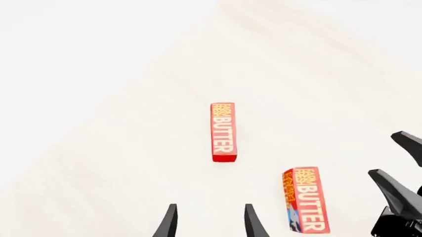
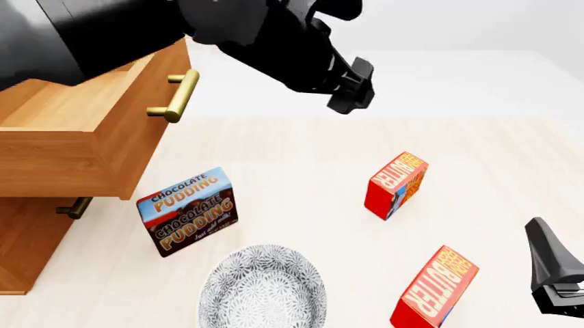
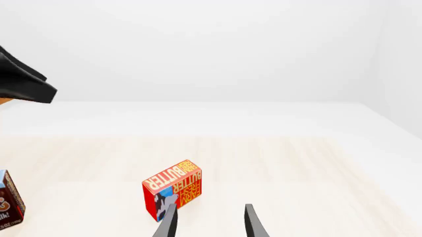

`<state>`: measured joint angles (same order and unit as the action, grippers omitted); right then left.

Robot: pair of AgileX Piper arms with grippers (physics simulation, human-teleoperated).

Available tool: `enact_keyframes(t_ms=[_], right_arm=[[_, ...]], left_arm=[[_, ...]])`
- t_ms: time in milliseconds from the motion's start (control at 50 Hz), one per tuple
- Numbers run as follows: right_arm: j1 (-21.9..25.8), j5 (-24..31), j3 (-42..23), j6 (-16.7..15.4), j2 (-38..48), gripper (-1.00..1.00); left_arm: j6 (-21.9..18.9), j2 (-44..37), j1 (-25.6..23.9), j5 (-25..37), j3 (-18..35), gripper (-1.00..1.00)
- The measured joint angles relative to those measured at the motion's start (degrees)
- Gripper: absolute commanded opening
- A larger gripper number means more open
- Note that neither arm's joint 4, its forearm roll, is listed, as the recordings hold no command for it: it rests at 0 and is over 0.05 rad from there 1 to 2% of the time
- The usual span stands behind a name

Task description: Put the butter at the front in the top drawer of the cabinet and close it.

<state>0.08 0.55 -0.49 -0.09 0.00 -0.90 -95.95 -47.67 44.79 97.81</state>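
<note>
Two alike butter cartons stand on the table. The butter at the front point(image 2: 436, 288) point(image 1: 307, 200) is at the near right. My right gripper point(image 2: 554, 273) point(image 1: 384, 153) point(image 3: 209, 224) hangs just right of it, open and empty. The far carton point(image 2: 397, 184) point(image 1: 223, 132) point(image 3: 173, 190) stands behind it, ahead of the right fingers. My left gripper point(image 1: 211, 224) is high above the table, open, holding nothing. The cabinet point(image 2: 37, 225) is at the left. Its top drawer point(image 2: 109, 147) is pulled out, brass handle point(image 2: 178, 96) forward. The left arm point(image 2: 273, 41) hides its inside.
A blue-and-brown chocolate pudding box point(image 2: 187, 210) point(image 3: 8, 200) stands in front of the cabinet. A grey patterned bowl point(image 2: 262, 292) sits at the near edge. The lower drawer's handle point(image 2: 73, 207) shows under the pulled-out top drawer.
</note>
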Motion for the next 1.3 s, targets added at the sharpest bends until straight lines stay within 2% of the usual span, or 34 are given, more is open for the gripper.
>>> enact_keyframes(t_ms=[440,820,1300], right_arm=[[-0.01,0.0,0.0,0.0,0.0,1.0],[0.0,0.0,0.0,0.0,0.0,1.0],[0.0,0.0,0.0,0.0,0.0,1.0]], left_arm=[[5.22,-10.41,-3.31,-4.73,5.34,1.0],[9.69,-18.01,-4.21,-8.51,9.35,1.0],[11.17,-24.89,-2.05,-9.15,13.13,1.0]])
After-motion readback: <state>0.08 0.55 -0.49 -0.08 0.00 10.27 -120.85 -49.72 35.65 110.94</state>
